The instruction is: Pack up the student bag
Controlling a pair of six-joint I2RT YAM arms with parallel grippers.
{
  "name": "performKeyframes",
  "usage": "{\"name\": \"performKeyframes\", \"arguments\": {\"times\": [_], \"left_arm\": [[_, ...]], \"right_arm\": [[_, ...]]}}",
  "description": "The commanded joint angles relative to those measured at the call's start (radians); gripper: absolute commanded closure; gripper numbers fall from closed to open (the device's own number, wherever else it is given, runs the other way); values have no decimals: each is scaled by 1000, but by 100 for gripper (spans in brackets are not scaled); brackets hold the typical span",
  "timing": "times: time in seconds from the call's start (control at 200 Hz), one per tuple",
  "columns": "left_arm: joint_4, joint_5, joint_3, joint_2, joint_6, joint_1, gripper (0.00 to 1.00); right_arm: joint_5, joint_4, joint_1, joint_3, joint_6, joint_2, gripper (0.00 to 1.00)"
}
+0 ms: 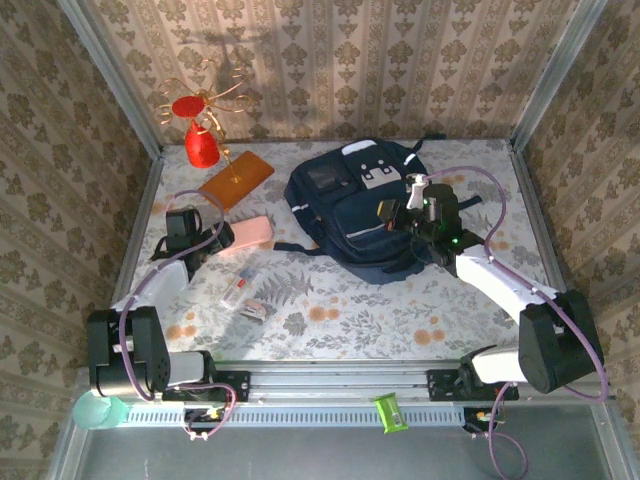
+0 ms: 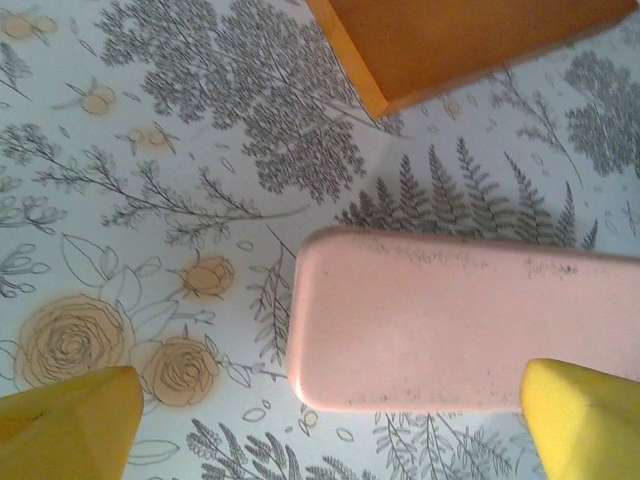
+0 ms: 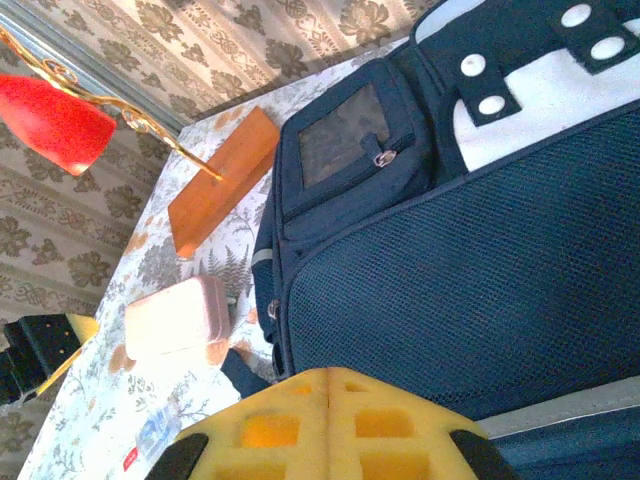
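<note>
The student bag (image 1: 355, 215), a large navy fabric backpack with a white patch, is lying at the back-centre of the floral-clothed bench (image 1: 330, 305), its zips looking closed. I am holding the right end effector (image 3: 328, 430) over its mesh front, fingers pressed together, nothing visible between them. The left end effector (image 2: 328, 420) is hovering spread wide above the pale pink rectangular case (image 2: 450, 320).

Risk: the case is sitting off-centre, so one finger may be landing on it and skidding it into the orange wooden board (image 2: 470, 40) just beyond.

Open bench is lying between case and bag; the papered wall (image 1: 80, 200) is crowding my left.
</note>
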Motion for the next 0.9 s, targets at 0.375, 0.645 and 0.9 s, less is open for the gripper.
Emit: {"name": "performKeyframes", "arguments": {"times": [0.375, 0.645, 0.9], "left_arm": [[-94, 11, 114, 133, 122, -29, 0], [-63, 160, 242, 311, 104, -42, 1], [8, 248, 129, 225, -17, -205, 3]], "right_arm": [[-80, 31, 3, 1, 38, 30, 100], [-90, 16, 3, 5, 31, 41, 100], [-88, 8, 3, 0, 24, 42, 100]]}}
